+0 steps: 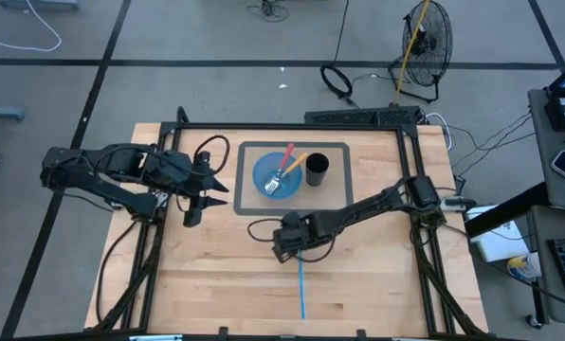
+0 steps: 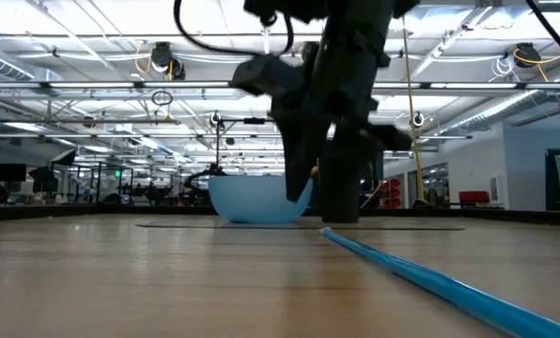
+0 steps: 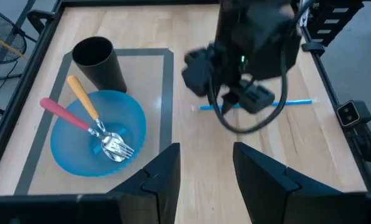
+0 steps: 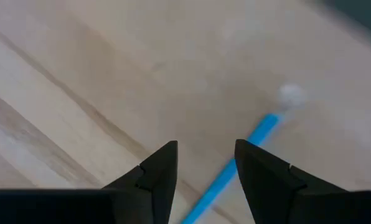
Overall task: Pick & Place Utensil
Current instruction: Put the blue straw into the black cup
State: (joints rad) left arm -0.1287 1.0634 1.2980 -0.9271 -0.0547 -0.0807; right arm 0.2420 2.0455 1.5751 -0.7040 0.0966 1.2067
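Item 1, blue utensil [image 1: 301, 289]: a long, thin, light-blue stick lying flat on the bare wooden table [image 1: 216, 284], in the lower centre of the high view, running nearly straight up and down the frame. Its upper end passes under the right gripper [image 1: 284, 248]. In the low view it shows as a blue bar [image 2: 430, 274] slanting from mid-frame to the lower right corner. Neither end has a utensil head; it looks like a wrapped straw.

Item 2, right gripper: low over the table just below the frame's centre in the high view, at the upper end of the blue utensil. In the right wrist view its two dark fingers [image 4: 157, 171] stand apart with a clear gap, pinching nothing; the blue utensil [image 4: 235, 165] crosses the frame diagonally, passing into the gap between the fingertips. Whether the fingers touch it cannot be told.

Item 3, left gripper [image 1: 195, 199]: left of centre in the high view, beside the grey mat [image 1: 246, 204], well apart from the blue utensil. Its fingers [image 3: 164, 177] are spread and hold nothing.

Item 4, blue bowl [image 1: 264, 170]: on the grey mat, upper centre of the high view. It holds two utensils, one with a red handle [image 3: 61, 111] and one with an orange handle [image 3: 81, 96], their metal heads lying together in the bowl.

Item 5, black cup [image 1: 317, 170]: upright on the mat, just right of the bowl.
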